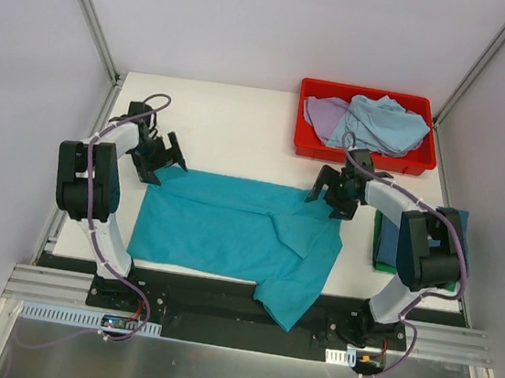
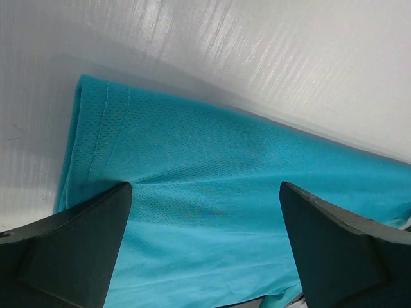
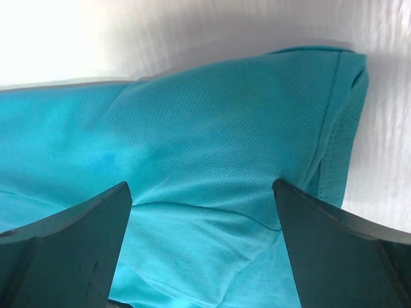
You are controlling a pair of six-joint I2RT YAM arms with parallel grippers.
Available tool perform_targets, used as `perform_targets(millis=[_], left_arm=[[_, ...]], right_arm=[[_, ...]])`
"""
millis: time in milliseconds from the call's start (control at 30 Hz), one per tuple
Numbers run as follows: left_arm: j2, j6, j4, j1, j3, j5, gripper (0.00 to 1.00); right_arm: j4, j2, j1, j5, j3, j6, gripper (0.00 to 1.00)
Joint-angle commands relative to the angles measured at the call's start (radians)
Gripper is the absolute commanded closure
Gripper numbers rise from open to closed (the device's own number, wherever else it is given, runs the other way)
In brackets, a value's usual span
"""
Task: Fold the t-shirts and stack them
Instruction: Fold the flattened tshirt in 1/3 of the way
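Top view: I see teal t-shirt [image 1: 229, 228] spread mid-frame; L gripper [image 1: 165, 162] at its upper-left corner, R gripper [image 1: 325, 194] at upper-right, both wide, holding nothing. L wrist: jaws wide apart above teal corner hem. R wrist: same, wide over opposite corner.

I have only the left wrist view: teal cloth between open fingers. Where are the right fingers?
Observer: The right fingers, open, are over the far right corner of the teal shirt.
Reviewer: Anything folded yet?
Observer: A dark blue shirt, apparently folded, lies on a green shirt at the right edge of the table, partly behind the right arm.
Reviewer: What's left?
Observer: A lavender shirt and a pale blue shirt, crumpled in the tray.
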Motion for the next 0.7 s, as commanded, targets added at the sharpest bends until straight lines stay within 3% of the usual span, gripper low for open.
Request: perform_targets(millis=[0, 267, 367, 500, 667], left_arm=[[0.064, -0.038, -0.012, 0.011, 0.044, -0.038, 0.01], [0.133, -0.075, -0.013, 0.002, 0.174, -0.002, 0.01], [0.130, -0.065, -0.016, 0.000, 0.211, 0.012, 0.01], [0.027, -0.090, -0.048, 0.001, 0.216, -0.061, 0.01], [-0.215, -0.166, -0.084, 0.001, 0.061, -0.286, 0.01]], right_arm=[[-0.016, 0.096, -0.057, -0.003, 0.069, -0.066, 0.04], [-0.113, 0.260, -0.134, 0.017, 0.330, -0.154, 0.04], [-0.139, 0.255, -0.133, -0.011, 0.388, -0.175, 0.03], [-0.202, 0.114, -0.104, 0.078, 0.383, -0.203, 0.04], [-0.182, -0.196, -0.056, 0.127, 0.177, -0.237, 0.04]])
